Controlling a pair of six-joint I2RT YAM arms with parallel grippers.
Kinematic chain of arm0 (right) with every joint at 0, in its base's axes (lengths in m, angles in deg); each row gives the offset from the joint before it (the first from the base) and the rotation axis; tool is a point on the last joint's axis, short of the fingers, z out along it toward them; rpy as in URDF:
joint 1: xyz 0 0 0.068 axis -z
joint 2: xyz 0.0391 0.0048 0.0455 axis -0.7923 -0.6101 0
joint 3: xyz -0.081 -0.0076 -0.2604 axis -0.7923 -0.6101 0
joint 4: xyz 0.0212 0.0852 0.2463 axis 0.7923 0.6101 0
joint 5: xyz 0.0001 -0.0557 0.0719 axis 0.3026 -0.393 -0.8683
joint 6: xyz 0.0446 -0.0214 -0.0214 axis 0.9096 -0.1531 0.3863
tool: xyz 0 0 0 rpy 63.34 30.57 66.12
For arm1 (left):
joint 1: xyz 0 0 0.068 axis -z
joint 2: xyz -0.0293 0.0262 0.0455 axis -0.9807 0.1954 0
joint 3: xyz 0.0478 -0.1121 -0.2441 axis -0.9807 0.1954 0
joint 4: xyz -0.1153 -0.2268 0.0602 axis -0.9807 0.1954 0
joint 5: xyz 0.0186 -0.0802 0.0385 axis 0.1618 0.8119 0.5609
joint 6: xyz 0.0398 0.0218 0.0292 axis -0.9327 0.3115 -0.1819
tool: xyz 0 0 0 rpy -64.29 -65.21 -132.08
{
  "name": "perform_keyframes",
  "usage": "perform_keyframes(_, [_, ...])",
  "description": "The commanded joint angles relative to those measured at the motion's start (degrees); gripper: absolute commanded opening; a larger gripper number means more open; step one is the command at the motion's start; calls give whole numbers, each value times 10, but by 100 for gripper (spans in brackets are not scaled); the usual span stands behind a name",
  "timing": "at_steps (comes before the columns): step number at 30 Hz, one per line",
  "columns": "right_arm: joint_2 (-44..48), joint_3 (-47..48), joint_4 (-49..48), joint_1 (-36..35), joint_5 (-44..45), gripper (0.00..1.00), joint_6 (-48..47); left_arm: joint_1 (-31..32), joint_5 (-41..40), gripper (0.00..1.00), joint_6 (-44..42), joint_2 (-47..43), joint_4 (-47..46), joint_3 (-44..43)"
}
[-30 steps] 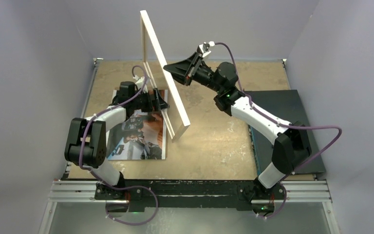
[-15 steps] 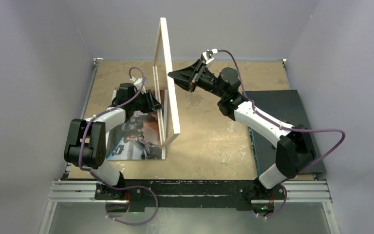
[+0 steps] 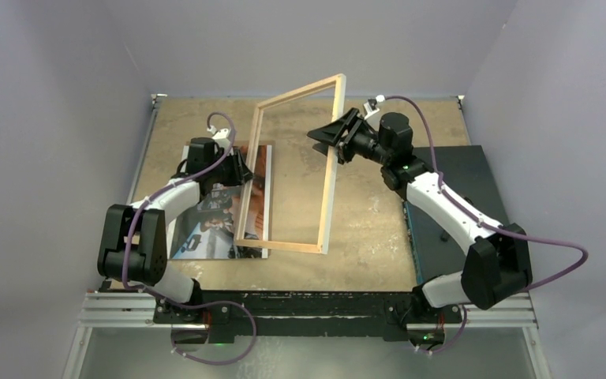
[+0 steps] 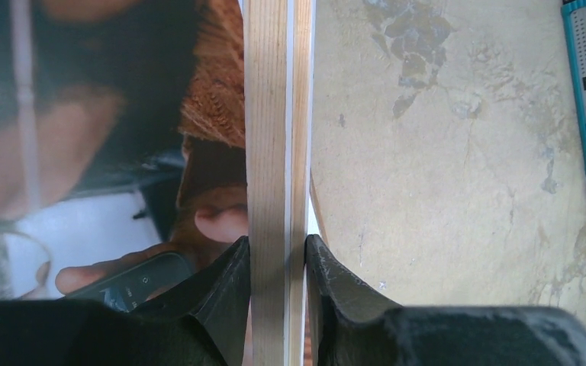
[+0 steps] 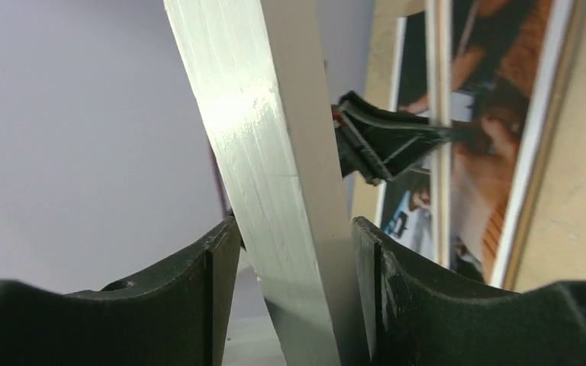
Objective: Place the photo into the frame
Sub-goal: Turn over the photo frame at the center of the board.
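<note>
Since the earlier views the frame (image 3: 327, 197) has swung down from standing almost on edge to a slanted pose, its light wood back now turned upward, and the right gripper (image 3: 333, 136) has moved rightward with it. The left rail lies low by the table (image 3: 379, 229), while the far right corner appears well raised. The left gripper (image 3: 241, 170) pinches the left rail: in the left wrist view its fingers (image 4: 225, 293) press on both sides of the wooden strip. The right gripper straddles the right rail, with the silver front face running skewed between its jaws. Each pad sits at or just beside an edge, so whether it clamps or merely brackets the rail cannot be told. The photo (image 3: 205, 229) lies flat, image side up, on the left part of the table. The frame's left rail crosses above its right portion, and most of the opening hangs over bare table to the right. The dark mat (image 3: 458, 181) on the right plays no part. The step in hand appears to be laying the frame down back-up. To do it well, use the left pinch as the hinge and lower the raised side slowly. Do not free the right rail until it is supported. Keep the left rail from scraping or trapping the print, so the photo stays free to be lifted into the recess
</note>
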Motion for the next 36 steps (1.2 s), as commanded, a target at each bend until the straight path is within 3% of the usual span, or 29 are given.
perform_keyframes(1, [17,13,86,7,12,56,-67,1,-3,1,-13,-19,-10,2])
perform_keyframes(6, [-7,82,233,17,76,48,-164,2,-10,0,-12,-26,1,-3])
perform_keyframes(9, [-24,118,321,32,123,36,-235,7,-2,0,-6,-20,-16,1])
perform_keyframes(13, [-42,119,340,67,126,20,-286,39,-24,0,-13,23,-15,-30])
perform_keyframes(18, [-84,135,377,100,125,15,-348,71,-35,0,-6,38,-17,-35])
perform_keyframes(20, [-94,144,396,107,156,15,-370,86,-40,0,-6,33,-23,-27])
perform_keyframes(27, [-127,143,408,119,205,37,-409,139,-58,0,4,61,-34,-31])
perform_keyframes(32, [-145,97,364,142,147,49,-418,170,-80,0,16,95,-46,-44])
perform_keyframes(36, [-161,90,356,148,163,56,-428,179,-92,0,32,118,-48,-56])
